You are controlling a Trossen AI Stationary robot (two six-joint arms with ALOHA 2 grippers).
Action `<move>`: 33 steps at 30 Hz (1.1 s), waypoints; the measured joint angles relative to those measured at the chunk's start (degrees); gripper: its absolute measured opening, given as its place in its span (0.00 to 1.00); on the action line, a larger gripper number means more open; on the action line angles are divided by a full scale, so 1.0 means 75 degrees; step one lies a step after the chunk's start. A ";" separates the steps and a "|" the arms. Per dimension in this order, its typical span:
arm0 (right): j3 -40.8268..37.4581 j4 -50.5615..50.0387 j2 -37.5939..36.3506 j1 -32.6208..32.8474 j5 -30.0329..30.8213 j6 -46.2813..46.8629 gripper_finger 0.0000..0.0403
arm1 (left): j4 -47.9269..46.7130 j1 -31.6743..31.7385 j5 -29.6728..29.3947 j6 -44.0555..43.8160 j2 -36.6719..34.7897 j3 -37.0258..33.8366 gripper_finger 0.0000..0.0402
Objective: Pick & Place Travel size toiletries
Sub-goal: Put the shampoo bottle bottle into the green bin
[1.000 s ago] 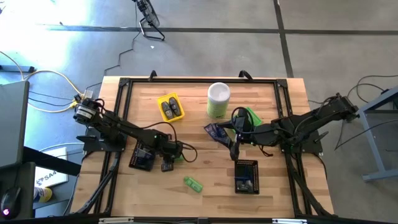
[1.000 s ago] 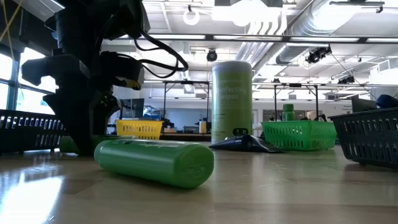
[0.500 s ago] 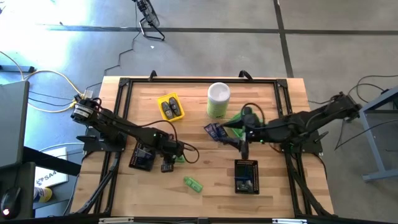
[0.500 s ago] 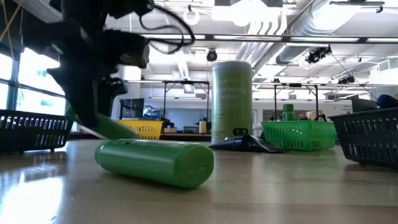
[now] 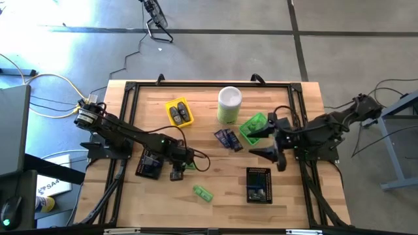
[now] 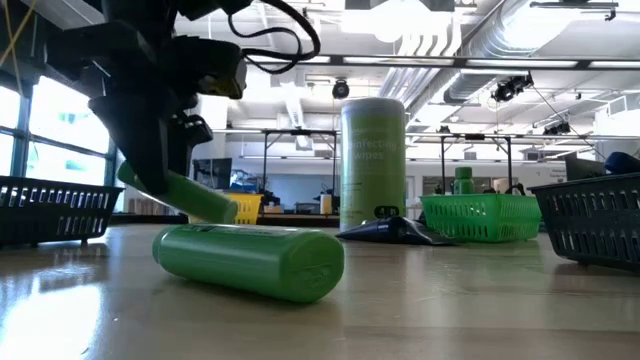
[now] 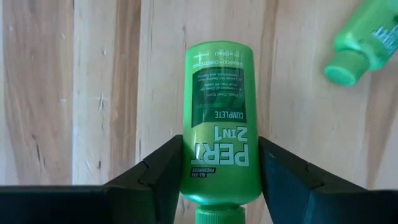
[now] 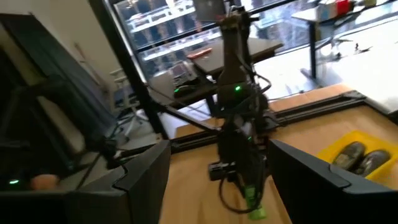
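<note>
Two fingers of the left gripper point(image 7: 217, 180) squeeze a green Pert shampoo bottle point(image 7: 217, 127), lifted off the wooden table point(image 5: 202, 108) beside a black tray point(image 5: 149, 164). Right gripper point(image 5: 266, 138) hangs wide open and empty near the green tray point(image 5: 253, 124).

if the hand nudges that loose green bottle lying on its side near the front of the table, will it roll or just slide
The loose green bottle lies on its side with a rounded body, so a sideways nudge would probably roll it. Its glossy plastic on the smooth wooden table suggests an end-on push would slide it. It looks small and likely light, so even gentle contact may move it far.
</note>
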 joint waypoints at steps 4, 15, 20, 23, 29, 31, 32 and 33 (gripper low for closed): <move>0.0000 -0.0273 -0.0227 0.0156 -0.0124 0.0391 0.64 | 0.0016 0.0051 -0.0121 0.0148 0.0000 0.0277 0.43; 0.0000 -0.0286 -0.0366 0.0587 -0.0128 0.0622 0.64 | -0.0739 0.1033 -0.0188 0.1188 -0.0003 0.1547 0.43; 0.0000 -0.0311 -0.0364 0.0776 -0.0133 0.0632 0.64 | -0.0842 0.1435 -0.0195 0.1600 -0.0009 0.2174 0.43; 0.0000 -0.0406 -0.0363 0.0834 -0.0114 0.0900 0.64 | -0.0842 0.1635 -0.0192 0.1882 -0.0012 0.2534 0.43; 0.0003 -0.1151 -0.0363 0.0834 -0.0112 0.1179 0.64 | -0.0677 0.2199 -0.0169 0.2087 -0.0015 0.3335 0.43; 0.0003 -0.1396 -0.0363 0.0834 -0.0095 0.1223 0.64 | -0.0686 0.2380 -0.0177 0.2040 -0.0015 0.3573 0.43; 0.0003 -0.1482 -0.0363 0.0834 -0.0090 0.1288 0.64 | -0.0683 0.2443 -0.0196 0.2017 -0.0015 0.3680 0.43; 0.0003 -0.1540 -0.0363 0.0834 -0.0089 0.1386 0.64 | -0.0672 0.2491 -0.0206 0.1973 -0.0015 0.3775 0.43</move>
